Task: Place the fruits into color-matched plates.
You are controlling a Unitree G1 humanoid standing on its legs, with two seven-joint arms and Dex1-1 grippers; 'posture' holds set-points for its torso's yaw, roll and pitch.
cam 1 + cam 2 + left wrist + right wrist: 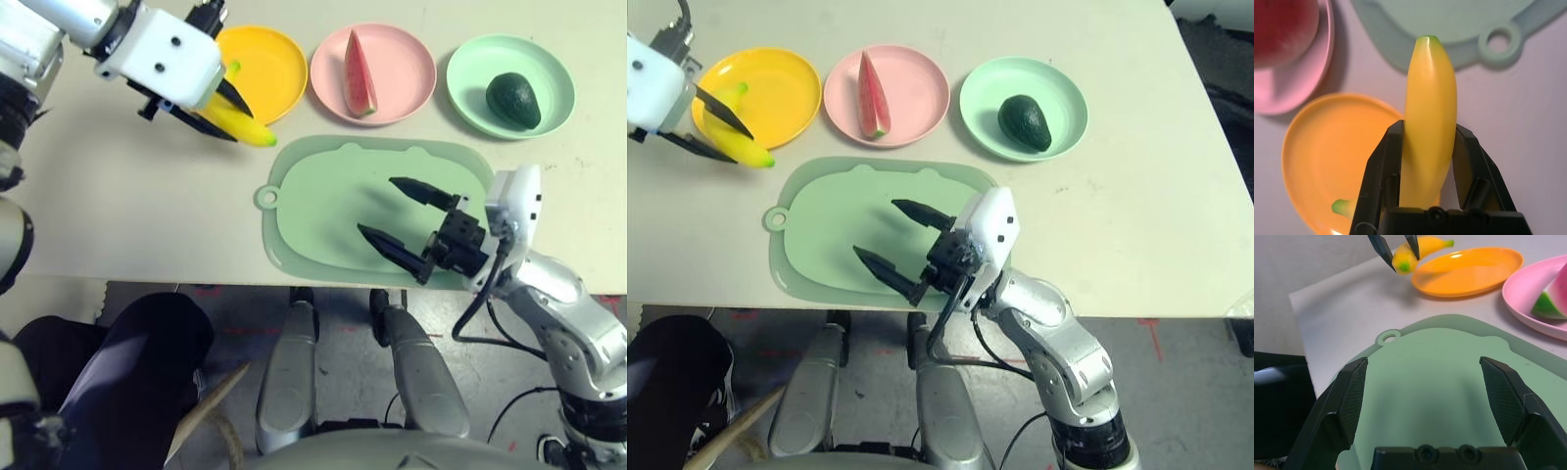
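Watermelon wedge [359,74] in the middle plate [407,54], avocado [513,99] in the right plate [470,69].

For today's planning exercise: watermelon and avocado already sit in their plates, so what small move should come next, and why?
Probably carry the banana fully over the yellow plate and lower it. The left gripper holds it shut at the plate's rim, not yet inside.

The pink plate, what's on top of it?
A red watermelon wedge with green rind lies on the round pink plastic plate. The plate's surface beneath the wedge is covered.
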